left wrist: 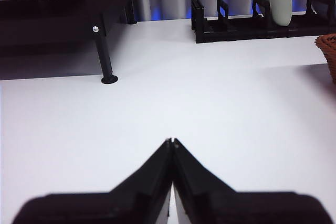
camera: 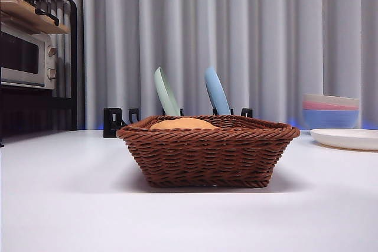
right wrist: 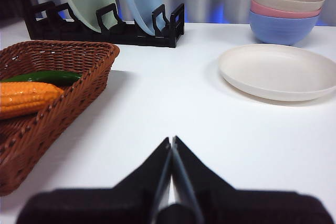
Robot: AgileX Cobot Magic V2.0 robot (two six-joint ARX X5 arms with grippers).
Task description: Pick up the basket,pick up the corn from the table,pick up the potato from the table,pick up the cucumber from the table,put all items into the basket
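You had a dark-brown woven basket (camera: 208,157) on the plain white table (camera: 71,205). Inside it lay orange-yellow corn (right wrist: 26,98) with rows of kernels and a glossy dark-green cucumber (right wrist: 44,77). Behind stood a pale green plate (camera: 166,91) and a light blue plate (camera: 216,91) in a black rack (right wrist: 105,30); the stacked bowls (right wrist: 286,14) were beige, pink and blue.

Matte black wedge-shaped gripper (left wrist: 171,141) jaws

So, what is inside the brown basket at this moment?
Inside the basket lie the corn and the cucumber. The front view shows a tan-orange rounded top, perhaps the potato. The wall hides the basket's floor.
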